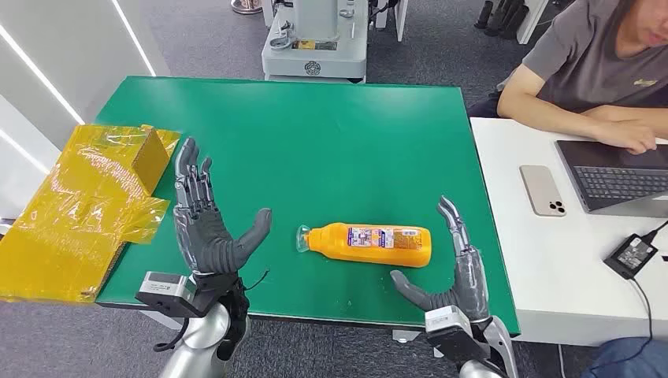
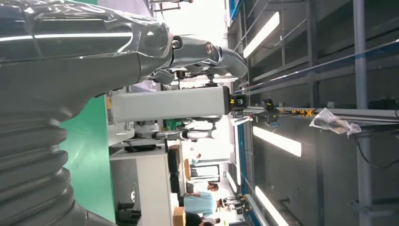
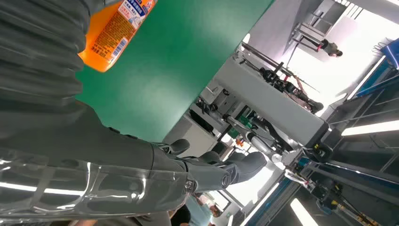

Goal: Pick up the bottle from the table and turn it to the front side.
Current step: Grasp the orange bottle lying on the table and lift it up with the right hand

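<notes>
An orange bottle [image 1: 370,243] with a clear cap and a printed label lies on its side on the green table [image 1: 331,134], cap pointing left. The right wrist view catches its orange body and label [image 3: 110,37]. My left hand [image 1: 206,223] hovers open to the left of the cap, fingers pointing up, thumb out, a short gap away. My right hand [image 1: 457,268] stands open just right of the bottle's base, thumb reaching under toward it, not touching. In the wrist views each hand, left [image 2: 70,61] and right [image 3: 94,160], holds nothing.
A yellow plastic-wrapped box [image 1: 87,197] sits at the table's left edge, close to my left hand. A white desk [image 1: 543,260] adjoins on the right with a phone [image 1: 542,190], a laptop [image 1: 622,177] and a seated person [image 1: 599,71]. A grey machine base [image 1: 315,47] stands behind the table.
</notes>
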